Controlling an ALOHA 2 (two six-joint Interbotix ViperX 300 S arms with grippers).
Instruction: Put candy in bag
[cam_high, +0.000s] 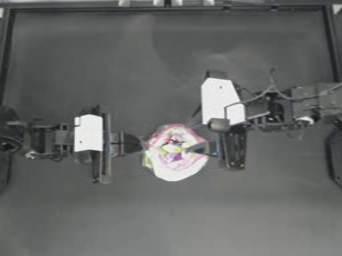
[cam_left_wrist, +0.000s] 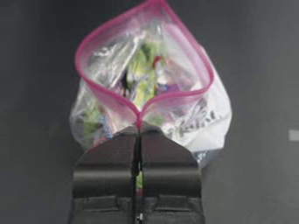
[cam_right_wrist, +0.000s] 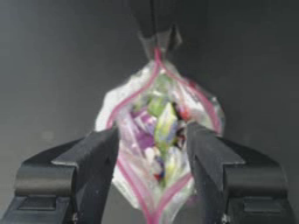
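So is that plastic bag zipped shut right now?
No: in the left wrist view the bag's pink seal strip gapes wide, sweets visible inside.

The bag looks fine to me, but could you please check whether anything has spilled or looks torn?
Nothing stands out. The bag is held up with its pink-sealed mouth gaping; the left gripper pinches one end of the seal. The right gripper is open at the mouth. No sweets lie loose on the table.
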